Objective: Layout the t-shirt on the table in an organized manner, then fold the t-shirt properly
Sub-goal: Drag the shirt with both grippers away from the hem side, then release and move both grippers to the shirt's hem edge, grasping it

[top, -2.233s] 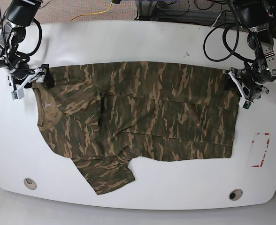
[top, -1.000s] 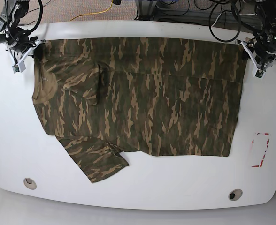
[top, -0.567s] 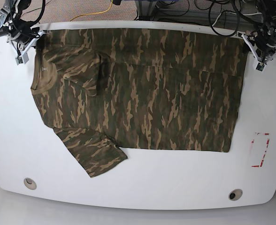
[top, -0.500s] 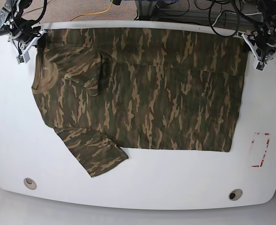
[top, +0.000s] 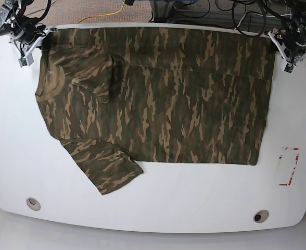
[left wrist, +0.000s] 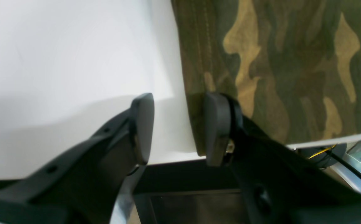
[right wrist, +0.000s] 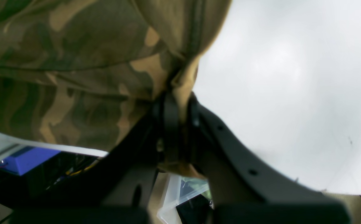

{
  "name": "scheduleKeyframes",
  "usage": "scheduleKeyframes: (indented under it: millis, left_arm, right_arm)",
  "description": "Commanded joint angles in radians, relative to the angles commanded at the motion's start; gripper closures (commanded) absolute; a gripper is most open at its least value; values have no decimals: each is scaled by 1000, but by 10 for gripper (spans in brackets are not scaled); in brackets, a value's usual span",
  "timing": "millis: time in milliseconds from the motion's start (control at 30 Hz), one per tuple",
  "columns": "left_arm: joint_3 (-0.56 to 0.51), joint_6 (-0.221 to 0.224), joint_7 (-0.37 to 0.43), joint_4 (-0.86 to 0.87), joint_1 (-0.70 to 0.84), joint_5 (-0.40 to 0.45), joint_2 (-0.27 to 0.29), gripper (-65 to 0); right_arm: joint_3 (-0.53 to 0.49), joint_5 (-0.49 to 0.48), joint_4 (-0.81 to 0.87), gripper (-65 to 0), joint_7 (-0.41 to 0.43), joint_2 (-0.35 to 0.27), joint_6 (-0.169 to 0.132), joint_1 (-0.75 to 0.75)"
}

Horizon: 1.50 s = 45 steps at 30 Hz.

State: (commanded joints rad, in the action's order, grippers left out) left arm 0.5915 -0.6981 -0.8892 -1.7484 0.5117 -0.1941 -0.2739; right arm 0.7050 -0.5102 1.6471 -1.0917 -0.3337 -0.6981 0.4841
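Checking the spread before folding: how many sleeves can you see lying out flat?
1. One sleeve sticks out flat at the shirt's near left edge in the base view. The other seems folded over the chest near the collar, not laid out.

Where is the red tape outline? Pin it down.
In the base view, the red tape outline sits on the table near its right edge, beside the t-shirt hem's lower corner.

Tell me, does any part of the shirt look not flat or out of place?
Yes. On the t-shirt, the far sleeve is folded inward over the chest rather than spread out. The near sleeve lies flat on the table.
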Motion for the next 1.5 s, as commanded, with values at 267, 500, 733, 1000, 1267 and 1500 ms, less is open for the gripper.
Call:
scheduleKeyframes:
  millis: [267, 500, 733, 1000, 1267, 1500]
  left_arm:
    - [23, 0, -6, -80, 3, 0, 3, -244]
    - [35, 0, -107, -183, -44, -2, 3, -421]
    - [35, 0, -195, -209, -193, -2, 2, -417]
    - [-32, 0, -262, -196, -488, 8, 2, -415]
    - [-184, 77, -195, -29, -727, 6, 25, -415]
    - [-245, 120, -80, 199, -870, 8, 49, -415]
  right_arm:
    - [49, 0, 37, -338, 0, 5, 0, 0]
    - [144, 0, 180, -650, 0, 25, 0, -26]
    - [146, 2, 216, -650, -38, -3, 0, -129]
    - [80, 120, 91, -650, -71, -31, 0, -393]
    - [-87, 255, -75, -650, -66, -54, 0, -647]
    - [-166, 316, -334, -650, 57, -55, 0, -819]
